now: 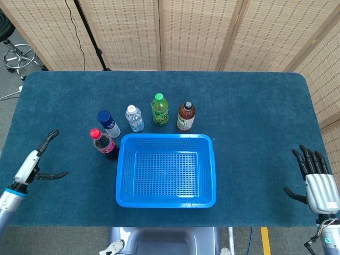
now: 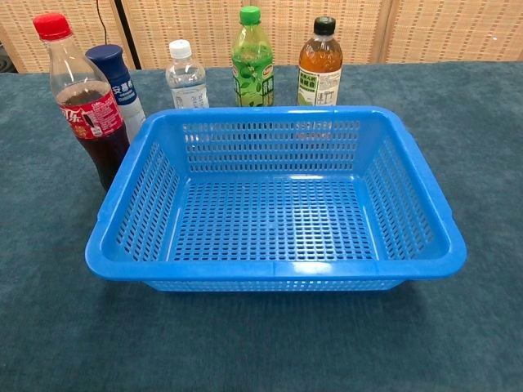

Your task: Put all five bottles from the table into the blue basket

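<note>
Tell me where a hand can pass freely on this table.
Bare blue cloth table lies right of the blue plastic basket, also behind the bottles. Crowded: red-capped cola bottle stands close against the basket's left rim.

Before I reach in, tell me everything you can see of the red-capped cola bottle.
The cola bottle is clear plastic with a red screw cap, a red label with white lettering, and dark liquid filling roughly its lower two thirds. It stands upright on the blue carpeted table, at the far left corner of the blue basket, close beside its left wall; contact cannot be told. The dark-blue-capped bottle stands just behind it. No robot hand touches it.
</note>
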Motion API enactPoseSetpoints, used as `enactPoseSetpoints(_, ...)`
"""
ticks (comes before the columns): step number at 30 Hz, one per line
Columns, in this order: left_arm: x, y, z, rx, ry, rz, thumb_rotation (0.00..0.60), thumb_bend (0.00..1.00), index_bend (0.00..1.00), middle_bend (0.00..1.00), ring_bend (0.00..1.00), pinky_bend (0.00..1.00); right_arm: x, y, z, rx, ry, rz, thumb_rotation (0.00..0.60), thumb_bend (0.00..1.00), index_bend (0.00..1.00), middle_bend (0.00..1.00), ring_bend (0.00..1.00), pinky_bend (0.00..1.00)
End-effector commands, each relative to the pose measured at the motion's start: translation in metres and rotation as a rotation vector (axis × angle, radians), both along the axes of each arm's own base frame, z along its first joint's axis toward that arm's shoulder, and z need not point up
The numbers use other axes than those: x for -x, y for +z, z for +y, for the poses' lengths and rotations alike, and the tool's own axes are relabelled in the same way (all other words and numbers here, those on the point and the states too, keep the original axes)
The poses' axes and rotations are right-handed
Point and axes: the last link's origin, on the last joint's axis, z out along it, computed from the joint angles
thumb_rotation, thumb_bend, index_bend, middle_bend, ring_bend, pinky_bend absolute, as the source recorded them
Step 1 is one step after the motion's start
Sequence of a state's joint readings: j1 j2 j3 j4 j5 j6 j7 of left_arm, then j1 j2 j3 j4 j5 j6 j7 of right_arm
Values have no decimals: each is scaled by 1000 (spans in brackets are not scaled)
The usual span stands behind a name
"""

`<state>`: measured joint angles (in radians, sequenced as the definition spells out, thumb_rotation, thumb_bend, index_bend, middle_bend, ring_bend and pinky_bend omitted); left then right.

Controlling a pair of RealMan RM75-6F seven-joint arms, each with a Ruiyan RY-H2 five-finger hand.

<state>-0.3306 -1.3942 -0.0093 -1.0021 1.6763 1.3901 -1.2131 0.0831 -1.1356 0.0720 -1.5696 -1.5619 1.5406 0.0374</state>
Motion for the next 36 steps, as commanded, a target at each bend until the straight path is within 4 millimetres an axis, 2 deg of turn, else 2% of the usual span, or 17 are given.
enactPoseSetpoints(1, -17, -26, 22, 24, -33, -99, 600, 16, 0, 0, 0, 0, 0, 0, 0, 1, -1, 0, 600, 0, 0, 0, 0, 0)
enactPoseSetpoints(17, -62, -72, 37, 103, -67, -220, 600, 17, 0, 0, 0, 0, 5, 5, -4, 14, -20, -11, 600, 0, 0, 0, 0, 0)
enactPoseSetpoints(21, -73, -79, 41, 118, -72, -245, 600, 19, 0, 0, 0, 68, 5, 4, -5, 12, -24, -10, 600, 0, 0, 0, 0, 0)
enactPoseSetpoints(24, -82, -85, 47, 119, -70, -260, 600, 62, 0, 0, 5, 164, 6, 4, -5, 10, -27, -9, 600, 0, 0, 0, 0, 0)
enactPoseSetpoints(25, -83, -86, 48, 116, -67, -261, 600, 110, 21, 7, 31, 216, 6, 4, -5, 10, -27, -9, 600, 0, 0, 0, 0, 0)
enactPoseSetpoints(27, -86, -88, 52, 104, -50, -270, 600, 218, 127, 86, 133, 313, 7, 4, -6, 9, -29, -10, 600, 0, 0, 0, 0, 0)
enactPoseSetpoints(29, -89, -89, 55, 89, -37, -280, 600, 335, 300, 242, 272, 405, 8, 4, -6, 7, -33, -11, 600, 0, 0, 0, 0, 0)
enactPoseSetpoints(31, -90, -90, 57, 79, -29, -282, 600, 409, 426, 356, 364, 459, 8, 4, -6, 8, -35, -12, 600, 0, 0, 0, 0, 0)
enactPoseSetpoints(34, -91, -89, 58, 66, -21, -289, 600, 449, 521, 434, 430, 505, 8, 4, -7, 10, -36, -11, 600, 0, 0, 0, 0, 0)
enactPoseSetpoints(36, -91, -88, 58, 57, -18, -292, 600, 455, 548, 455, 449, 519, 8, 4, -7, 9, -37, -10, 600, 0, 0, 0, 0, 0)
